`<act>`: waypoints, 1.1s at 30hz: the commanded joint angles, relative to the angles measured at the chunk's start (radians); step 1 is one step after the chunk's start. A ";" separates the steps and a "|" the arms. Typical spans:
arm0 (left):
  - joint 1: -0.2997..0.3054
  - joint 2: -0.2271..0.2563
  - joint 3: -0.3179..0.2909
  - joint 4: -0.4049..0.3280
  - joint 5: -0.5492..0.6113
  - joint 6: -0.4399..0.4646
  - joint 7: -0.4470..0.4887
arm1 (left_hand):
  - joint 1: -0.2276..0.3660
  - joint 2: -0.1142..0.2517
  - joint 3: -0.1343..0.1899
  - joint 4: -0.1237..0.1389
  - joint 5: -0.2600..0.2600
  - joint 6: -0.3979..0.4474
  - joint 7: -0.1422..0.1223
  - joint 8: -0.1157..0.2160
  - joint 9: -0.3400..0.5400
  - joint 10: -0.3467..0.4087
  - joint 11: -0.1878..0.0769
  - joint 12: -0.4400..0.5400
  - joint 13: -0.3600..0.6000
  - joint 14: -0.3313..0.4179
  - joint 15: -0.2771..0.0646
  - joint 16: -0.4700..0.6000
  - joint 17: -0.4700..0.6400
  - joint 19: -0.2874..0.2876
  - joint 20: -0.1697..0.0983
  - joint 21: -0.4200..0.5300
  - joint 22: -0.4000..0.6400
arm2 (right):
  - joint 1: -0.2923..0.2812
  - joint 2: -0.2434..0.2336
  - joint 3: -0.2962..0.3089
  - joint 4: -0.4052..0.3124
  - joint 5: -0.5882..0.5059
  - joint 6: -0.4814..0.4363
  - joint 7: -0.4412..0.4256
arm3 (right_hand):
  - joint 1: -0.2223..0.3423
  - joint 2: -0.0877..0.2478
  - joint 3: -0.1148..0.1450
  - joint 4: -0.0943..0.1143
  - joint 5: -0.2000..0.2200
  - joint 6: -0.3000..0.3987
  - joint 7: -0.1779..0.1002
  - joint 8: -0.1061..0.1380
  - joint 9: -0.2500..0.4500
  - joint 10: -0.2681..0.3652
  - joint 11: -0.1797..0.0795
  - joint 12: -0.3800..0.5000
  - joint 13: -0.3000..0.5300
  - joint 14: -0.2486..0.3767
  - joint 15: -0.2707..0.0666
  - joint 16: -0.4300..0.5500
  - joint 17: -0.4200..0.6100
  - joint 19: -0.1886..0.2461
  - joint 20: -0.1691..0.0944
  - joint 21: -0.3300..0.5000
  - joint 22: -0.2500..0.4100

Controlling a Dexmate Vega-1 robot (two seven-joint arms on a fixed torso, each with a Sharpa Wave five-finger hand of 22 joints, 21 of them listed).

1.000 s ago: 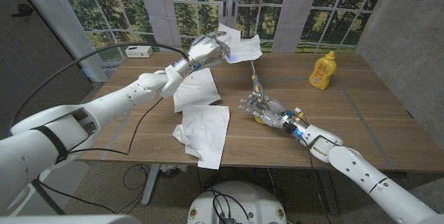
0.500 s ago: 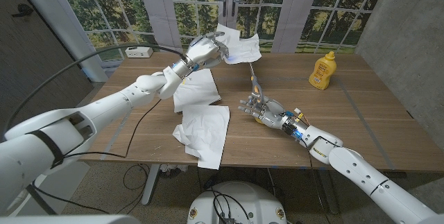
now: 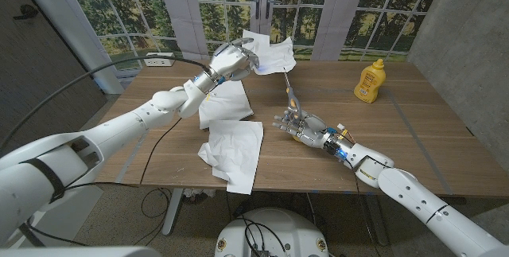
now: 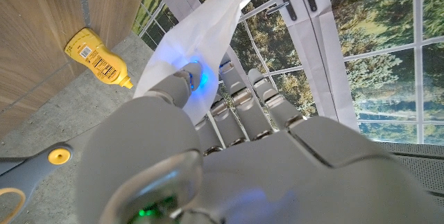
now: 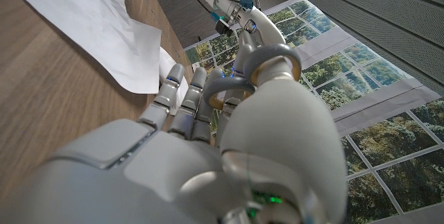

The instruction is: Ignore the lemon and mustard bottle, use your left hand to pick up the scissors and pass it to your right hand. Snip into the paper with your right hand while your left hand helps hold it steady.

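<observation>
The left hand (image 3: 231,58) pinches a white paper (image 3: 269,52) in its fingers (image 4: 236,99), lifted above the desk's far edge. The right hand (image 3: 298,124) grips the scissors (image 3: 291,95), blades pointing up toward that sheet. More white sheets (image 3: 232,142) lie on the wooden desk (image 3: 413,130); a mustard bottle (image 3: 369,79) stands far right. Behind, windows (image 3: 374,10) show trees.

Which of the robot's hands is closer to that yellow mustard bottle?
Right. The right hand sits nearer the mustard bottle; the left hand, lifting paper, is farther across the table.
</observation>
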 commanded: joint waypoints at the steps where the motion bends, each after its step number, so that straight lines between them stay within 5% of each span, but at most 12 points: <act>1: 0.037 0.025 -0.033 -0.022 -0.008 0.018 0.013 | 0.004 0.010 0.007 0.002 0.003 -0.004 0.004 0.006 -0.002 0.003 -0.003 0.043 0.002 -0.007 -0.096 0.001 -0.001 -0.006 -0.130 0.000 0.001 | -0.007 -0.005 -0.003 -0.043 -0.011 0.009 -0.026 | 0.033 0.016 0.006 -0.001 -0.010 0.010 0.003 -0.005 0.000 0.099 -0.086 0.013 0.002 0.011 -0.054 0.011 0.007 -0.001 0.001 0.006 0.003; 33: 0.006 0.005 -0.010 0.090 -0.012 -0.039 0.102 | 0.002 0.010 0.024 -0.004 -0.008 -0.001 0.004 0.007 -0.002 0.005 -0.003 0.050 -0.005 -0.007 -0.097 0.003 0.000 -0.005 -0.130 0.000 0.001 | 0.011 0.017 -0.018 -0.042 -0.050 0.063 -0.076 | 0.038 0.011 0.014 -0.001 -0.039 0.025 0.002 -0.012 0.001 0.101 -0.088 0.026 -0.006 0.012 -0.059 0.031 0.022 -0.009 0.003 0.021 0.003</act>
